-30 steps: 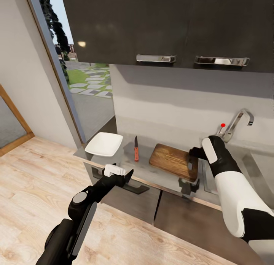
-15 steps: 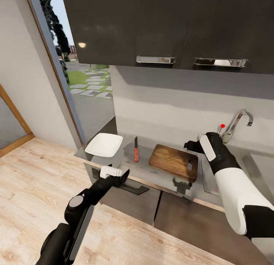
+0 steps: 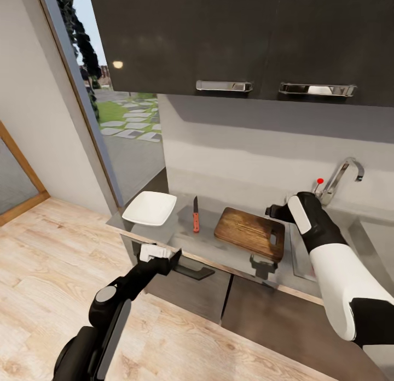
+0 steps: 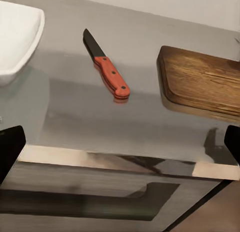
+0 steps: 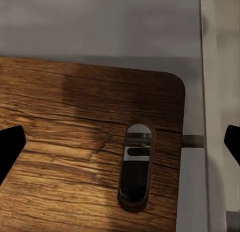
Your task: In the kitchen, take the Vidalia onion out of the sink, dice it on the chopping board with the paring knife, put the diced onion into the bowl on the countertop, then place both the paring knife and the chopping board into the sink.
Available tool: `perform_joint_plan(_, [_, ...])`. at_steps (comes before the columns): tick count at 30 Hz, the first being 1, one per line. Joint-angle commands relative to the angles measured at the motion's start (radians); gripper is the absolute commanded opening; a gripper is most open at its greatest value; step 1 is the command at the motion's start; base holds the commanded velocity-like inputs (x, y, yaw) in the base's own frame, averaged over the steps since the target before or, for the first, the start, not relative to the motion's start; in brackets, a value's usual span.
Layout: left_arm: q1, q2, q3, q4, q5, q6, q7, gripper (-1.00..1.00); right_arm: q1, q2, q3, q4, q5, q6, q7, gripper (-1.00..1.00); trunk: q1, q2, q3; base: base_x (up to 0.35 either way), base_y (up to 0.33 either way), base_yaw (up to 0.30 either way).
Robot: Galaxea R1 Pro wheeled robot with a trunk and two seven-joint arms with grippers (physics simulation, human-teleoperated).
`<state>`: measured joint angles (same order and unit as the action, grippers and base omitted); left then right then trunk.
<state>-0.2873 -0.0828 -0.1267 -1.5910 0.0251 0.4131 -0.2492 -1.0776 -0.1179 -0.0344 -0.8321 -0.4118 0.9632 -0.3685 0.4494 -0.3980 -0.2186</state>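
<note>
On the grey countertop (image 3: 210, 240) the dark wooden chopping board (image 3: 250, 232) lies with its slot handle toward the sink (image 3: 296, 250). The red-handled paring knife (image 3: 195, 215) rests between the board and the white bowl (image 3: 149, 208). My right gripper (image 3: 272, 210) hovers open above the board's slot end (image 5: 135, 167), with nothing between its fingers. My left gripper (image 3: 175, 257) is open in front of the counter edge, level with the knife (image 4: 110, 75). The onion is hidden from view.
The curved chrome tap (image 3: 340, 180) with a red dot stands behind my right wrist. Dark upper cabinets (image 3: 230, 36) hang above the counter. A drawer handle (image 3: 191, 270) sits just below my left gripper. A glass door (image 3: 104, 113) is at the left.
My right gripper has lifted up off the board's slot end and stays open. My left arm has sunk and drawn back slightly from the counter edge.
</note>
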Motion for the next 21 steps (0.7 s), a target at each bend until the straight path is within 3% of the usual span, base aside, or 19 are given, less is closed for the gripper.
perform_joint_plan(1, [-0.007, -0.001, 0.002, -0.001, 0.003, 0.013, -0.003, 1.00, -0.001, 0.000, 0.000, -0.007, -0.011, 0.003, -0.009, 1.00, 0.001, -0.002, -0.002, 0.000, 0.000, 0.000])
perform_joint_plan(14, [-0.080, 0.004, -0.001, -0.001, 0.003, 0.079, -0.006, 1.00, -0.001, 0.000, 0.019, -0.080, -0.012, 0.048, -0.009, 1.00, 0.001, -0.002, -0.002, 0.000, 0.000, 0.000])
perform_joint_plan(15, [-0.092, 0.004, 0.000, -0.001, 0.003, 0.079, -0.006, 1.00, -0.001, 0.000, 0.020, -0.146, -0.012, 0.075, -0.009, 1.00, 0.001, -0.002, -0.002, -0.005, 0.008, 0.000])
perform_joint_plan(16, [-0.092, 0.005, 0.001, -0.001, 0.003, 0.079, -0.006, 1.00, -0.001, 0.000, 0.022, -0.148, -0.012, 0.077, -0.009, 1.00, 0.001, -0.002, -0.002, -0.022, 0.050, 0.000])
perform_joint_plan(21, [-0.092, 0.006, 0.003, -0.002, 0.003, 0.079, -0.004, 1.00, -0.001, 0.000, 0.025, -0.154, -0.012, 0.080, -0.009, 1.00, 0.001, -0.002, -0.002, -0.005, 0.235, 0.000])
